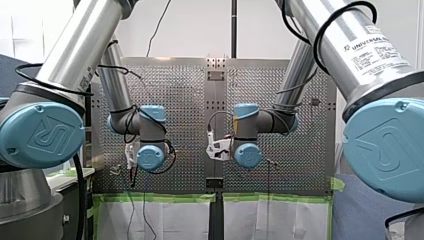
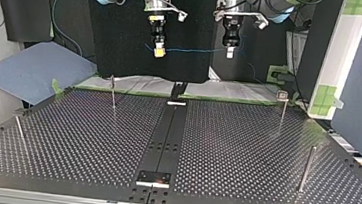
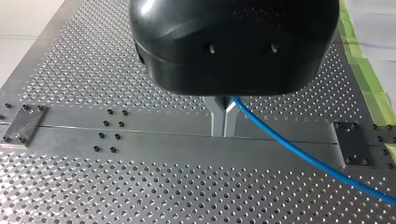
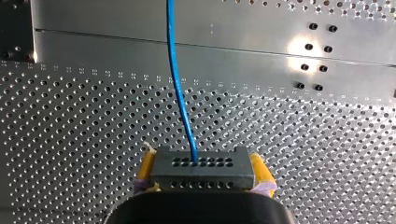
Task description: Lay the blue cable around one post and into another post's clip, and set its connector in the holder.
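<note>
Yellow pads of my right gripper are pressed onto the two short ends of the dark connector, pinching it. The connector's long axis lies crosswise between the pads, and its holed face points away from the gripper toward the perforated table. From that face the blue cable runs nearly straight ahead of the gripper, above the table's plain middle strip.

My left gripper has its metal fingers drawn together on the cable, which leaves them and slants away to one side above the table.

Seen from the top view, my right gripper hangs at the left and my left gripper at the right, both well above the table. The cable is strung between them, almost level with a slight sag, its length running across that view. Four thin posts stand upright on the table below, well apart from the cable.
</note>
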